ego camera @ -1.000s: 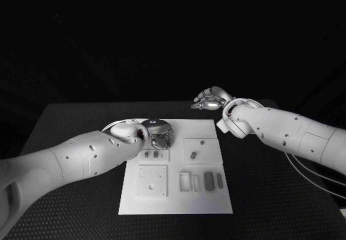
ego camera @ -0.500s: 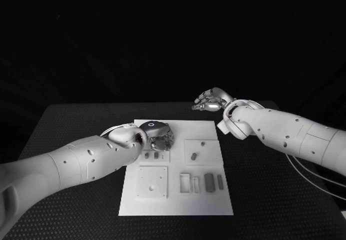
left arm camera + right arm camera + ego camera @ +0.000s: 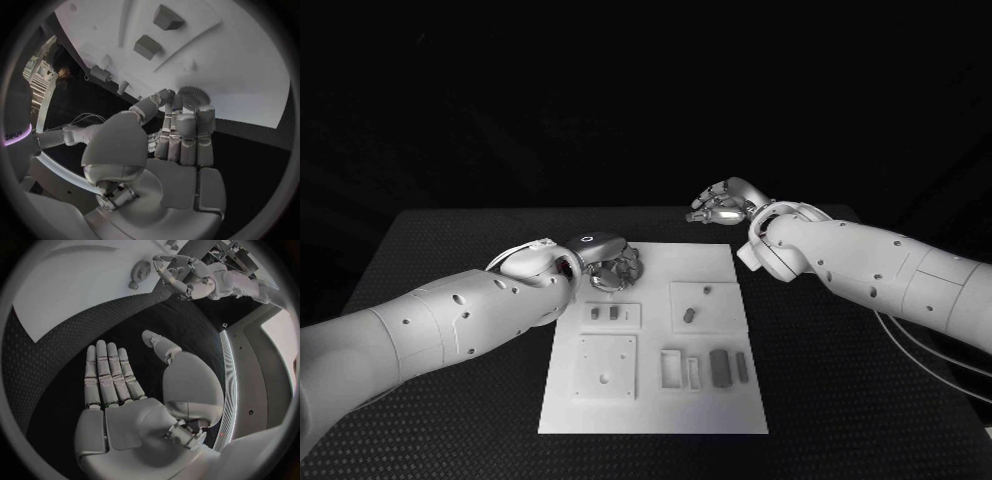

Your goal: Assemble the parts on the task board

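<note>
Task board [image 3: 653, 400] lies flat mid-tabletop [image 3: 430, 260], long side running away from me. My left hand [image 3: 610, 265] sits over the board's far left corner, fingers [image 3: 181, 135] curled down together. Left wrist view: a ridged, gear-like round part [image 3: 192, 94] sits right at my fingertips, thumb alongside it, at the board's edge. Whether I actually hold it or only touch it, I cannot tell.

My right hand [image 3: 723, 200] hangs off the board, beyond its far right corner, above the bare tabletop. Right wrist view: palm flat, fingers [image 3: 107, 372] straight and side by side, thumb out to one side, nothing in it.

On the board, head view:
- two small dark parts [image 3: 604, 313] side by side on a raised square just near of my left hand; the left wrist view shows them as dark blocks [image 3: 147, 47].
- one slim dark part [image 3: 688, 314] on the raised square to the right of that, small peg further back on the same square.
- larger raised square plate [image 3: 604, 365] near left, holes in it.
- near right, a row of upright slots, with a dark oblong part [image 3: 720, 366] and a thinner one beside it.
</note>
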You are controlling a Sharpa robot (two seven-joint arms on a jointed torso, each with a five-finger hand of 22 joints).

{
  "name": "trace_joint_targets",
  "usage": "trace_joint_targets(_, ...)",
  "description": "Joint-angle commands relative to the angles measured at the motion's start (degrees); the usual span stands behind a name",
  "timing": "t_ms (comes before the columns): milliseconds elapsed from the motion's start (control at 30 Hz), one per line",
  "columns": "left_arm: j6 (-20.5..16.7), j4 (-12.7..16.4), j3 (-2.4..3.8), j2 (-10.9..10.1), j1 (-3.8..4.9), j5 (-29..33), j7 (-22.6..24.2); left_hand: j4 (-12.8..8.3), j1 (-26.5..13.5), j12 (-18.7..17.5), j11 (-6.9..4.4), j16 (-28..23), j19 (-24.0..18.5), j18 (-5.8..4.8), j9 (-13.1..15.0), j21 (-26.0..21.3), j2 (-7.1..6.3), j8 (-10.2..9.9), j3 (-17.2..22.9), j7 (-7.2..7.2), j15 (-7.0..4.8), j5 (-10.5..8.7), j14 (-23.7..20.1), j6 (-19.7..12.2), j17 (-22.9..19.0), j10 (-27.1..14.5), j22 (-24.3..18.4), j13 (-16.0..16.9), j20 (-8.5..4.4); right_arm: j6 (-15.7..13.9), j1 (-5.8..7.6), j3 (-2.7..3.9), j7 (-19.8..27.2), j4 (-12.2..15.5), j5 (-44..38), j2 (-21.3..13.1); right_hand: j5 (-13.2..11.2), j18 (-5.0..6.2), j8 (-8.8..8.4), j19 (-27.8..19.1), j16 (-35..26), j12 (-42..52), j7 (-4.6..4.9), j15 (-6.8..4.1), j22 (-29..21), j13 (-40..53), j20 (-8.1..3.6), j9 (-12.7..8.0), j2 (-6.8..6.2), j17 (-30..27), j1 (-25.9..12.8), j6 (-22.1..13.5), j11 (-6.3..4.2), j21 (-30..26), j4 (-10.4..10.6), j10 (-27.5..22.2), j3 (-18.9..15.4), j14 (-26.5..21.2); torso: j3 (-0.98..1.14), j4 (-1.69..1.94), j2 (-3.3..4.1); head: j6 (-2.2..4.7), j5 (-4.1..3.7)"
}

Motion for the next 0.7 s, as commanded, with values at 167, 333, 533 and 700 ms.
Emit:
trace_joint_targets(167, 1.48, 2.91, 1.50, -2.52, 0.08, 3.67, -1.03, 0.01, -0.15, 0.19, -0.12, 0.21, 0.42, 5.97, 0.02, 0.22, 0.17, 0.38, 0.29, -0.11, -0.45, 0.28, 0.10, 0.44, -0.10, 0.46, 0.83, 0.06, -0.62, 0.47, -0.02, 0.01, 0.59, 0.16, -0.16, -0.23, 0.22, 0.45, 0.31, -0.27, -0.10, -0.12, 0.68, 0.01, 0.09, -0.11, 0.09, -0.08, -0.29, -0.05, 0.10, -0.23, 0.15, -0.36, -0.01, -0.11, -0.29, -0.26, 0.07, -0.01, -0.02, 0.16, 0.25)
trace_joint_targets(333, 3.06, 4.76, 1.76, -4.98, 0.19, 4.09, -1.64, 0.01, -0.18, 0.17, -0.14, 0.21, 0.43, 5.95, 0.01, 0.22, 0.14, 0.38, 0.32, -0.11, -0.46, 0.26, 0.10, 0.46, -0.11, 0.50, 0.83, 0.06, -0.64, 0.48, -0.02, 0.01, 0.56, 0.26, -0.16, -0.45, 0.22, 0.45, 0.32, -0.27, -0.09, -0.12, 0.68, 0.01, 0.10, -0.12, 0.09, -0.09, -0.30, -0.06, 0.10, -0.23, 0.15, -0.37, -0.02, -0.11, -0.29, -0.26, 0.15, 0.03, -0.06, 0.22, 0.43)
trace_joint_targets(533, 4.01, 5.33, 1.73, -6.90, 0.22, 4.73, -1.90, 0.01, -0.21, 0.15, -0.15, 0.21, 0.42, 5.93, 0.01, 0.22, 0.09, 0.38, 0.35, -0.12, -0.48, 0.22, 0.09, 0.48, -0.13, 0.54, 0.82, 0.06, -0.66, 0.46, -0.01, 0.01, 0.53, 0.31, -0.16, -0.52, 0.23, 0.46, 0.33, -0.27, -0.09, -0.11, 0.67, 0.01, 0.12, -0.14, 0.09, -0.09, -0.31, -0.06, 0.12, -0.24, 0.15, -0.38, -0.03, -0.11, -0.30, -0.27, 0.12, 0.02, 0.00, 0.26, 0.56)
trace_joint_targets(700, 4.46, 5.19, 1.71, -7.44, 0.20, 5.12, -1.90, 0.03, -0.26, 0.14, -0.17, 0.21, 0.40, 5.90, 0.00, 0.20, 0.07, 0.38, 0.38, -0.13, -0.49, 0.21, 0.08, 0.51, -0.15, 0.62, 0.81, 0.07, -0.68, 0.45, -0.01, 0.01, 0.56, 0.19, -0.16, -0.28, 0.23, 0.46, 0.33, -0.27, -0.08, -0.11, 0.67, 0.01, 0.13, -0.16, 0.10, -0.10, -0.31, -0.06, 0.13, -0.24, 0.15, -0.40, -0.03, -0.11, -0.30, -0.27, 0.09, 0.01, 0.06, 0.18, 0.63)
